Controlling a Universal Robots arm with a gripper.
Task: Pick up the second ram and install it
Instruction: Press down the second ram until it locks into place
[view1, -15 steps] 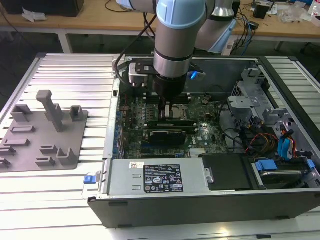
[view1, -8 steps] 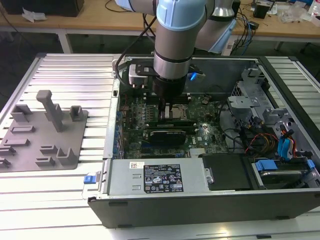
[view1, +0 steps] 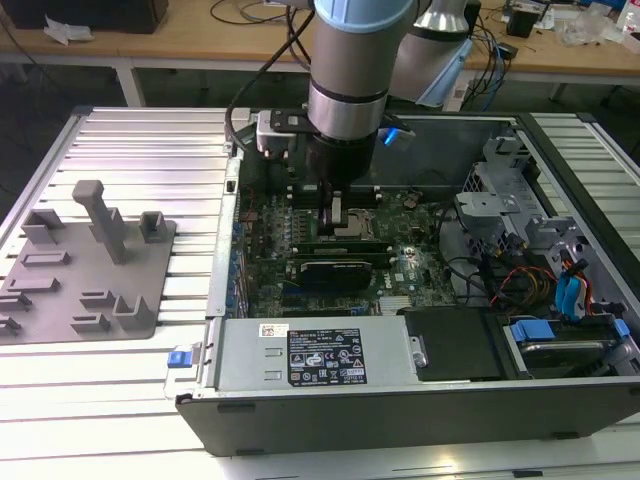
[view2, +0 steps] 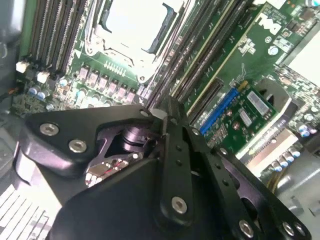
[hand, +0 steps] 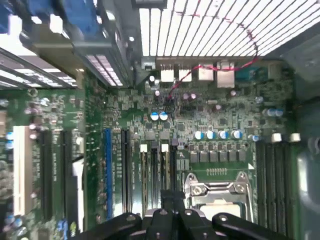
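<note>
Here the gripper (view1: 333, 212) is low inside the case (view1: 400, 400), its fingers (view2: 167, 125) together on the ram (view2: 161, 114). The ram shows as a thin pale edge, upright over the slots (hand: 157, 170) beside the processor (view2: 132, 22).

I am seeing a ribbed metal surface (view1: 140, 150) carrying everything in the exterior view. An open computer case (view1: 400, 390) is lying flat on it, toward the exterior view's right. A grey fixture plate (view1: 85, 265) with upright pegs and blocks is sitting on the exterior view's left, apart from the case.
</note>
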